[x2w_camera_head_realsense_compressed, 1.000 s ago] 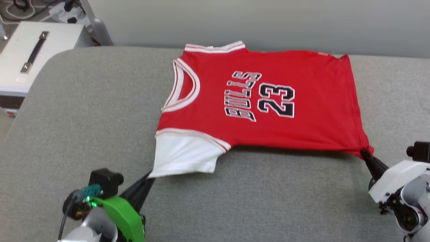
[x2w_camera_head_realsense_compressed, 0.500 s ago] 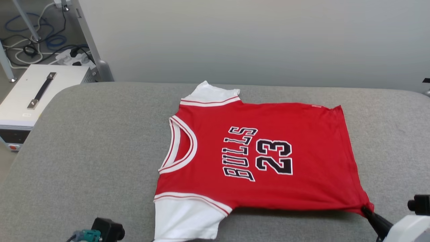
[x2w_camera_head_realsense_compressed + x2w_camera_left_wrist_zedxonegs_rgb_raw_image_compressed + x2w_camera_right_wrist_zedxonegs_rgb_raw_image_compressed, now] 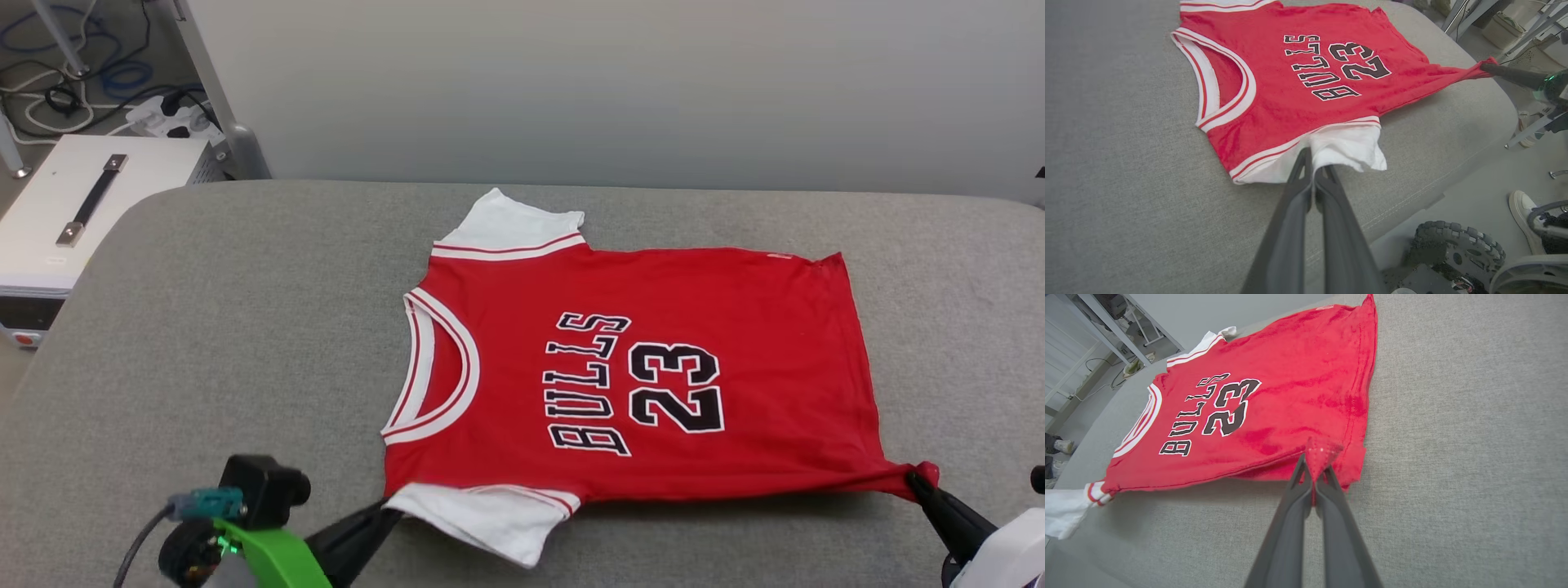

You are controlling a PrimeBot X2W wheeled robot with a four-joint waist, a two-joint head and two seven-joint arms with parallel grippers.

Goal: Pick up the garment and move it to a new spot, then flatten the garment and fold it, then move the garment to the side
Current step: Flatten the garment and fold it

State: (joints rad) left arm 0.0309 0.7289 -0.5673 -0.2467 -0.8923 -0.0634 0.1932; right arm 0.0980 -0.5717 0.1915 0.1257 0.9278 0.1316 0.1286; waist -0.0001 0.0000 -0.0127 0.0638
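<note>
Cushion: left end effector and right end effector pinch garment, sleeve newly bunched.

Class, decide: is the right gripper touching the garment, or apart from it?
Touching. The right wrist view shows the right gripper shut on a bunched red corner of the garment.

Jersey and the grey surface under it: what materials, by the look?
Red jersey: soft matte knit, cotton or polyester perhaps; it puckers and stretches where pinched. Its lettering: flat print or appliqué, cannot tell. Grey surface: matte woven upholstery-like fabric, fine heathered weave, stitched seam along its edge, likely padded.
</note>
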